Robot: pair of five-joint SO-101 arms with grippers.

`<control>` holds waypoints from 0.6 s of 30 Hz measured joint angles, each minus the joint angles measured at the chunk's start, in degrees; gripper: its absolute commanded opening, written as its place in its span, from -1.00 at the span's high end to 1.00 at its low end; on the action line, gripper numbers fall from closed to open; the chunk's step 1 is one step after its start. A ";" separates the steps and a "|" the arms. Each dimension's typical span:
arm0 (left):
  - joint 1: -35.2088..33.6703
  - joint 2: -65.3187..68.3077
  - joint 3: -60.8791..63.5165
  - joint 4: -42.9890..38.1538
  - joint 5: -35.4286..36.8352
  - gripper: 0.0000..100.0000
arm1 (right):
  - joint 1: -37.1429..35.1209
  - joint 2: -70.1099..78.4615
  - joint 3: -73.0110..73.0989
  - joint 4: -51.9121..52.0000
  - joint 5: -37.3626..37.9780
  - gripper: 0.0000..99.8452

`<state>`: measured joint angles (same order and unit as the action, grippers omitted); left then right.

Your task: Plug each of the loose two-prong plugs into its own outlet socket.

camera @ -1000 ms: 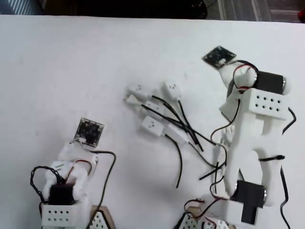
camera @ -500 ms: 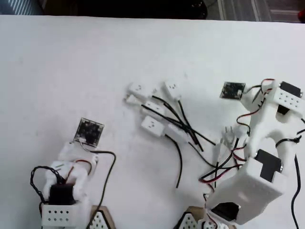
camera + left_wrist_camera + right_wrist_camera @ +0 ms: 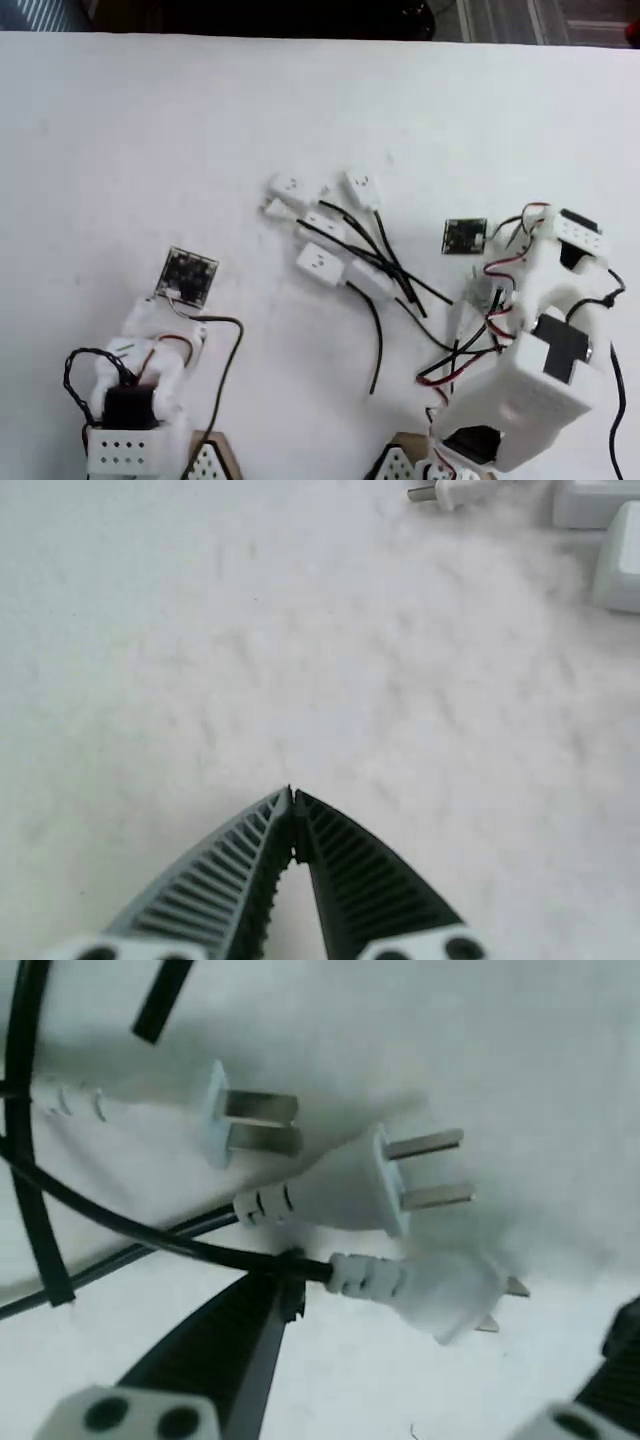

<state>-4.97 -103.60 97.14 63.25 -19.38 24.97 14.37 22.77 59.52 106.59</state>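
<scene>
three plugs (image 3: 345,1188) just ahead of right gripper (image 3: 455,1315), jaws spread

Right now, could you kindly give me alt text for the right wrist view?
Three white two-prong plugs lie loose on the table, black cords crossing beside them. The right gripper is open, the nearest plug between its fingers.

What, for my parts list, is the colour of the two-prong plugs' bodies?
The plugs are white, clearest in the right wrist view.
</scene>
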 measured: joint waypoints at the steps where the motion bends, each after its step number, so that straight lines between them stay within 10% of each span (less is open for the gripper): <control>1: 0.00 0.00 0.00 0.00 0.00 0.95 | -0.26 -0.18 1.14 -1.93 -0.97 0.39; 18: 0.00 0.00 0.00 0.00 0.00 0.95 | -2.55 -1.14 -0.09 -1.23 -10.64 0.95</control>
<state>-4.97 -103.60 97.14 63.25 -19.38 22.42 13.23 22.68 58.29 95.96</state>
